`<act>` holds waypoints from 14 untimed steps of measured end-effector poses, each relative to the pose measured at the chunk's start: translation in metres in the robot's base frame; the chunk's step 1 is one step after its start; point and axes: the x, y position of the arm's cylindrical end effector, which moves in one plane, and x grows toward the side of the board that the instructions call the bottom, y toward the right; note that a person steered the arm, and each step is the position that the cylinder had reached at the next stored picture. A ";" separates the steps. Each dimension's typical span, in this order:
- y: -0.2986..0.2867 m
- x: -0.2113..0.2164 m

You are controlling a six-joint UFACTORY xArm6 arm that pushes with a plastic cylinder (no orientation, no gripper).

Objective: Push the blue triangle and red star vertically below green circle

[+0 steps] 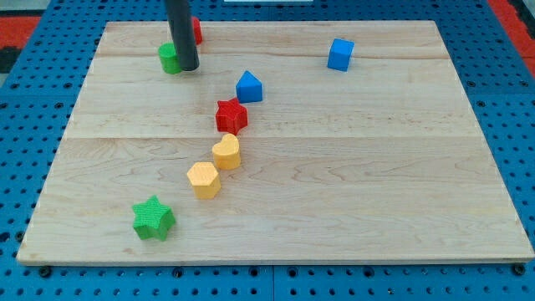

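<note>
The green circle (169, 58) sits near the board's top left, partly hidden by my dark rod. My tip (187, 67) rests on the board right against the green circle's right side. The blue triangle (249, 87) lies below and to the right of the tip. The red star (231, 116) sits just below and left of the blue triangle, almost touching it. Both lie right of the green circle's column.
A red block (196, 31) peeks out behind the rod at the top. A blue cube (340, 54) sits at the top right. A yellow heart-like block (226, 152), a yellow hexagon-like block (204, 180) and a green star (153, 218) run down towards the bottom left.
</note>
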 end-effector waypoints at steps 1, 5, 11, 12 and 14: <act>0.019 -0.023; 0.146 0.002; 0.047 0.081; -0.001 0.082; -0.070 0.075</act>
